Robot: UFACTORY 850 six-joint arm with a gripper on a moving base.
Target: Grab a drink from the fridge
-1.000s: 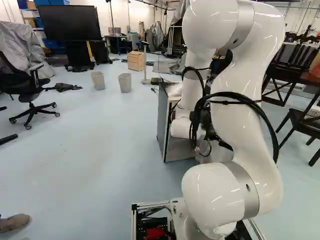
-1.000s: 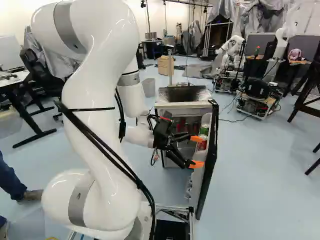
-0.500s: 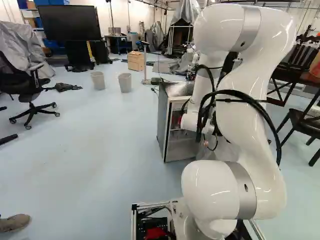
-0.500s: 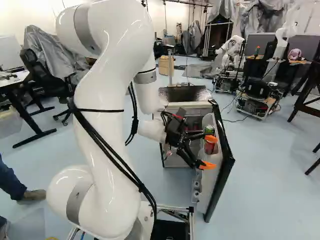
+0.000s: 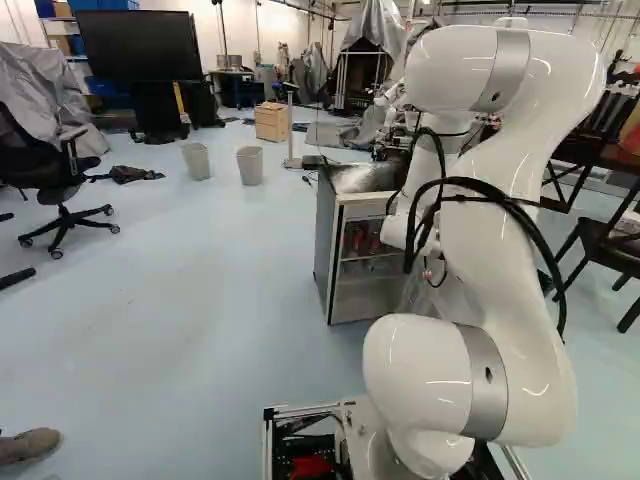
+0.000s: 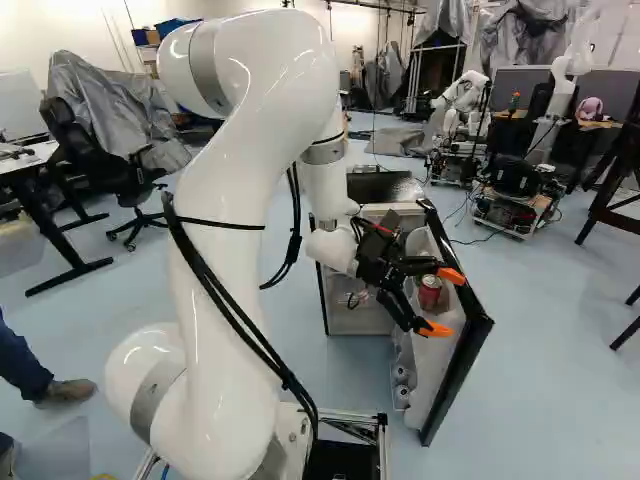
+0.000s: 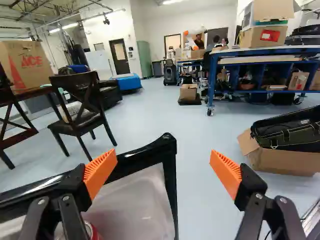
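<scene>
Because the red can (image 6: 430, 292) stands upright in the bin of the open fridge door (image 6: 457, 384), what I have to settle is the offset between it and my gripper (image 6: 443, 302). My 2 fingers are spread wide with nothing held, and their orange pads (image 7: 101, 172) reach out over the door bin. From the wrist I see the can's rim low and set back, close to the finger nearer the fridge (image 5: 326, 245), rather than squarely in the gap. So I judge that the can lies below and behind the fingertips, off to that 1 side. I'd draw back, shift toward the fridge and lower, putting 1 pad on each flank of its vertical axis. Closing from here would likely miss it or knock it over.
</scene>
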